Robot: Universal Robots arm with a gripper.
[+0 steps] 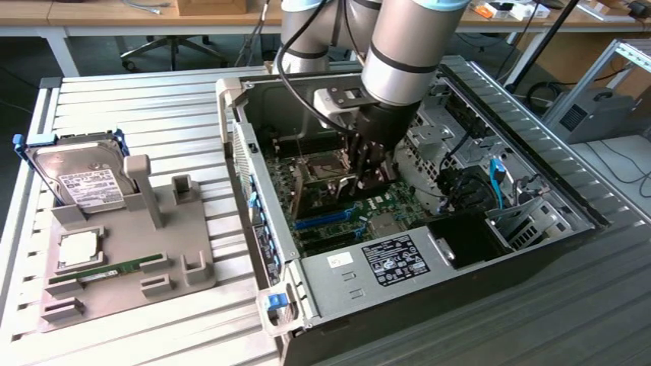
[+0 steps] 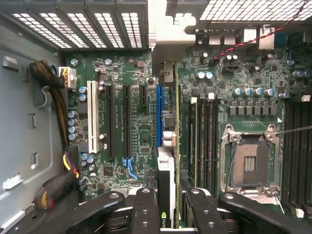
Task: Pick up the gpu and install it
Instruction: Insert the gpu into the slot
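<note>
Hard drive [image 1: 87, 179] stands in the grey fixture [image 1: 152, 252] at the exterior view's left. Rightward, inside the open computer case [image 1: 336, 282], the gripper [image 2: 170, 195] is clamped on the gpu [image 2: 166, 161], held edge-on over the motherboard [image 2: 136, 141] beside a blue slot [image 2: 159, 112]; seating cannot be determined.

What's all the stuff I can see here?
table: one, grey slats, under everything.
computer case: one, grey, open, exterior view's right.
motherboard: one, green, inside the case.
gpu: one, black, between the jaws, over the motherboard.
holder: one, grey, exterior view's left.
hard drive: one, silver, white label, propped on the holder.
RAM stick: one, green, lying on the holder.
robot arm: one, silver-grey, reaching into the case; jaws shut on the gpu.
</note>
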